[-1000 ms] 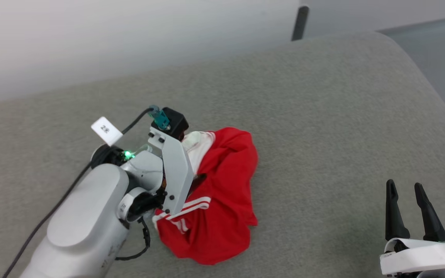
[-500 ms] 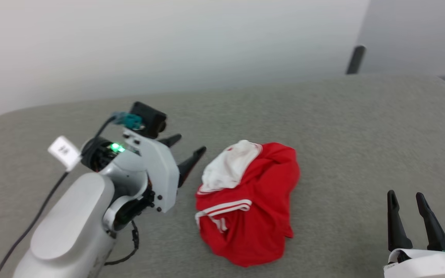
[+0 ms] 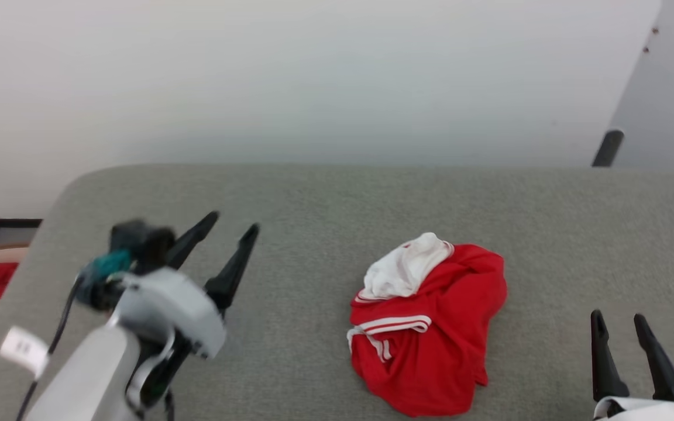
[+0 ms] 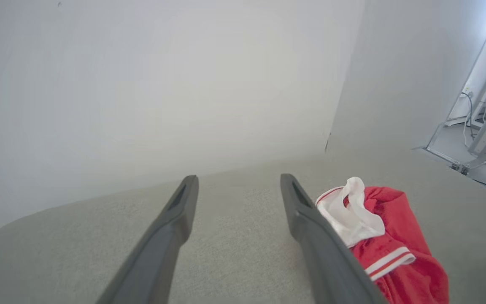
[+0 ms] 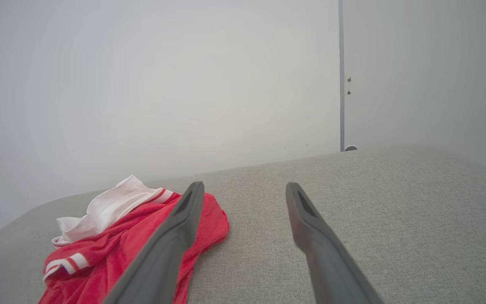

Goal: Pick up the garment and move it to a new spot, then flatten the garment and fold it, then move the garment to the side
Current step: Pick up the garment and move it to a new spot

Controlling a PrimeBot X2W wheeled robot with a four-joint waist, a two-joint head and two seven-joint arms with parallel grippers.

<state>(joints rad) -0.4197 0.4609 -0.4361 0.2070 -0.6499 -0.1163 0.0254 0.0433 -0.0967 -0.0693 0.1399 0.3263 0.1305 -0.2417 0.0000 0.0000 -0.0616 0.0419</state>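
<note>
While the left gripper (image 3: 233,222) and right gripper (image 3: 618,317) gaped empty, the soft, light garment (image 3: 430,345) between them looked best pinched at its trim (image 3: 392,323).

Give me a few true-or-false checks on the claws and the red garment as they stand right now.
1. The left claw is shut on the garment. False: it is open and clear of the garment.
2. The garment lies crumpled on the grey surface. True.
3. The right claw is open and empty. True.
4. The garment is folded flat. False: it is bunched up, with a white part showing.
</note>
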